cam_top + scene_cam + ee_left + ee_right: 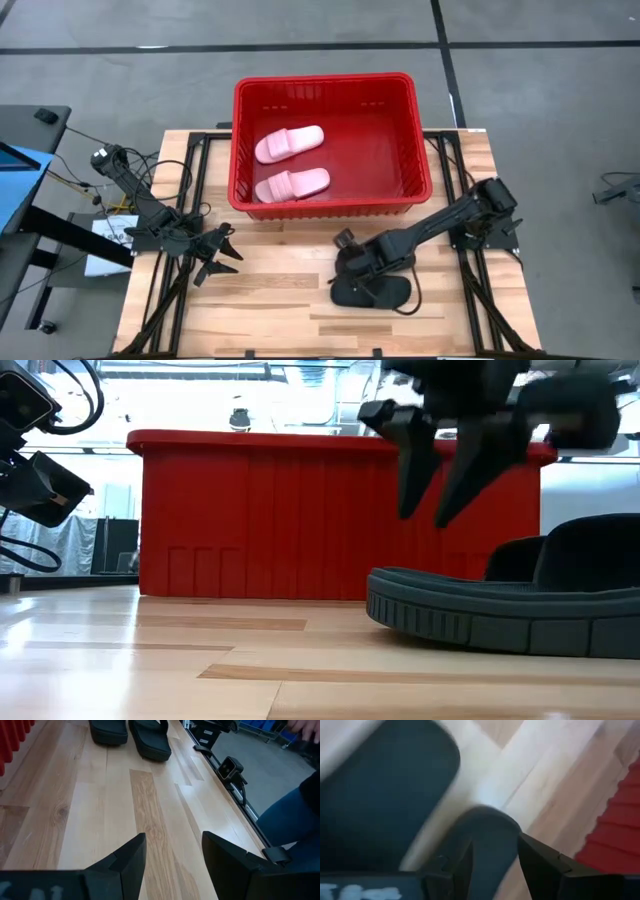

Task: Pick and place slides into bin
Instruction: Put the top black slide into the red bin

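Observation:
The red bin (420, 150) stands at the table's far middle. Two pale pink slides (288, 143) (292, 184) lie in it on their soles. Two black slides (375, 292) lie side by side on the wood in front of the bin; they also show in the left wrist view (150, 740) and, nearest, in the low view (500, 615). My right gripper (422, 515) hangs open just above them, fingers pointing down, touching nothing. In its wrist view (495, 865) a black slide (487, 835) lies between the fingers. My left gripper (215, 258) waits open at the table's left.
Bare wood lies between my left gripper and the black slides (145, 820). A small camera (229, 767) sits on the table's near rail. A person's leg in blue jeans (295, 815) stands beyond that edge. The bin's front wall (300, 520) rises right behind the slides.

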`<state>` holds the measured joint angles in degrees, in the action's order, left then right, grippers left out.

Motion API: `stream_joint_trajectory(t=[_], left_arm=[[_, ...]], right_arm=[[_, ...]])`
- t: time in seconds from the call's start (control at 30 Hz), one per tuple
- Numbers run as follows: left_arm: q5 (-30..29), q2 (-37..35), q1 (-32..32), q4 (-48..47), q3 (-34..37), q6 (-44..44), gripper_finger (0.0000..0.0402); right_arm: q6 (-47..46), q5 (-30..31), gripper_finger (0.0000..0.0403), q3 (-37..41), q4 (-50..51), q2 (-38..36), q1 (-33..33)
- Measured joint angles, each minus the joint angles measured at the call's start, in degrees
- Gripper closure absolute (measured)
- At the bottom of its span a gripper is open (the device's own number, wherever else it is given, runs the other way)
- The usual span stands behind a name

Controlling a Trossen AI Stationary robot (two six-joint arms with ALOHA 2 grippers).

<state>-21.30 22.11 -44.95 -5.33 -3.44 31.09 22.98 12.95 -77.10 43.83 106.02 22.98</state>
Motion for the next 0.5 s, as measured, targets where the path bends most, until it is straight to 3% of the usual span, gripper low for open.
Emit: stream_joint_trajectory(t=[0.2,0.5], left_arm=[[0.0,0.0,0.0,0.0,0.0,0.0,0.0219],[0.0,0.0,0.0,0.0,0.0,0.0,0.0219]], right_arm=[[12.4,7.0,0.0264,0.0,-1.0,3.3,-0.4],[25.4,7.3,0.027,0.0,-3.9,2.9,-1.8]])
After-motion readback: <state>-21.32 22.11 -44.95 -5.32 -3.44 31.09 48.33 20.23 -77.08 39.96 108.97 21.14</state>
